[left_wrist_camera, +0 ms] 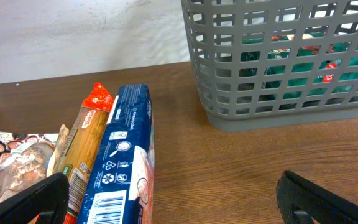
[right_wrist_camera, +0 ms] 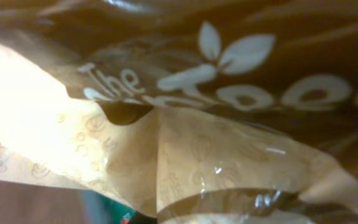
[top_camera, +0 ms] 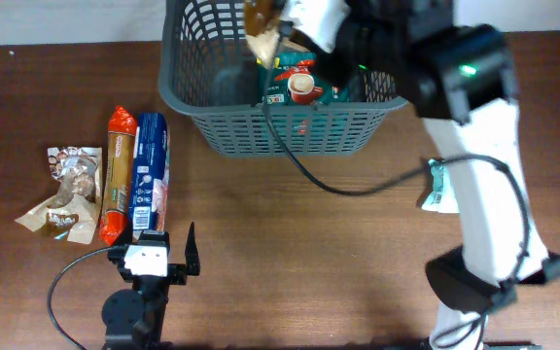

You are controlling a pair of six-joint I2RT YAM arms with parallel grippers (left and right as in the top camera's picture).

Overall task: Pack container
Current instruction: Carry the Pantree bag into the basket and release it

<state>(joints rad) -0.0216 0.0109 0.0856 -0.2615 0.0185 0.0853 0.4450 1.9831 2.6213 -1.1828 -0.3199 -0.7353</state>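
- 2 fingers of the right gripper (top_camera: 280,27) are hidden from every view. Since the brown packet (top_camera: 259,37) hangs at its tip over the basket, I judge them pinched on it.
- In the right wrist view the brown packet (right_wrist_camera: 229,155) fills the frame: glossy creased film with white lettering and a leaf mark. It looks light, soft and slippery, so a grip on a flat sealed edge should hold better than one on the puffed middle.
- Below it stands the basket (top_camera: 188,92), at the far middle of the table, upright. A green packet (top_camera: 295,86) with a cup picture already lies inside.
- The basket looks like stiff, light plastic with slotted walls. If it had to be moved, the rim would be the place to grip. A hard knock could make it slide on the wood.
- The right arm reaches from the near right edge of the table up and over the basket's right side, with its wrist bent above the opening.
- A teal packet (top_camera: 442,187) lies beside that arm, partly covered by it.
- The left gripper (top_camera: 170,251) rests low at the near left with its fingers spread wide and nothing between them. It points towards the waiting packets.
- Ahead of it, 3 packets lie just left of the basket: a blue packet (left_wrist_camera: 120,162), an orange packet (left_wrist_camera: 86,146) touching it, and a clear snack bag (left_wrist_camera: 17,155) further left.
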